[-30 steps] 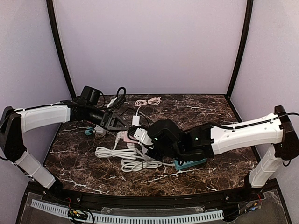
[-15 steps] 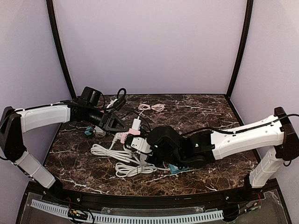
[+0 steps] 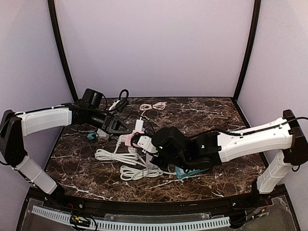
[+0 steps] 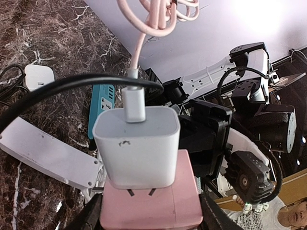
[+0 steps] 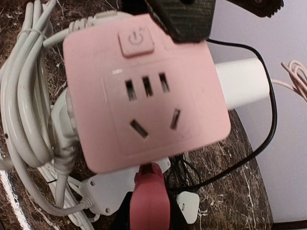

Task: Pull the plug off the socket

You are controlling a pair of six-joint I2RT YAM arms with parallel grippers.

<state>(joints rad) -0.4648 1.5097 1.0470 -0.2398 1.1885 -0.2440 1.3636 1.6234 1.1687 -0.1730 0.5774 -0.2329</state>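
My left hand [image 4: 151, 218] grasps socket [image 4: 158, 191] | left wrist: plug [image 4: 136, 143] at its 12 o'clock, no prongs bared | top view: prongs too small | right wrist only: power button [image 5: 136, 40] | right hand [image 3: 143, 143] clenched, contents unclear

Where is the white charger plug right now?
The white charger plug sits mid-frame in the left wrist view, left of table centre, plugged into the pink socket cube beneath it.

White plug [image 4: 136, 146] stands plugged into pink socket [image 4: 153, 203], no prongs exposed. Pink cable [image 4: 139, 43] leaves its top. Left hand [image 4: 151, 219] grips the socket on both sides, above the marbled surface [image 4: 48, 38].
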